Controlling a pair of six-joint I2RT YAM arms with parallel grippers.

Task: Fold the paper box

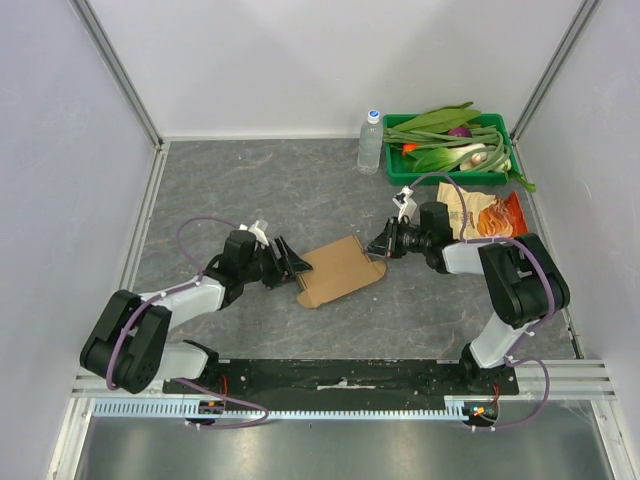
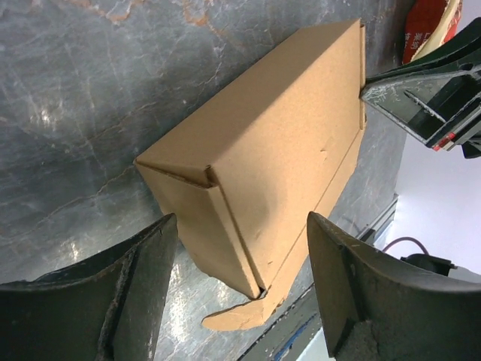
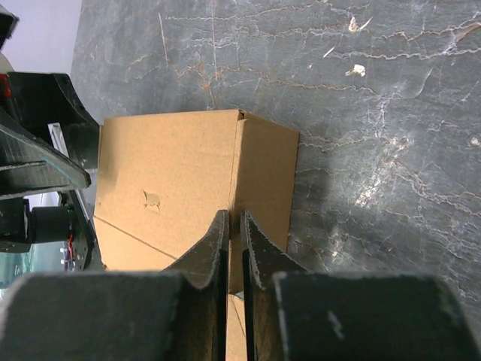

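Paper box [image 1: 340, 270] near formed; my L pincer [image 2: 240, 226] gapes round its end, R pincer [image 3: 234, 218] nearly clenched at far edge. Next: tuck loose flap [image 2: 229, 317].

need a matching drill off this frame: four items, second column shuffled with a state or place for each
Column 1
1. left pincer
2. right pincer
3. water bottle
4. snack bag

Column 2
A. upright, just left of the green tray in the top view
B. jaws wide apart at one end of the paper box
C. lying flat on the near side of the green tray
D. jaws almost together at the other end of the paper box

Pairs: 1-B; 2-D; 3-A; 4-C
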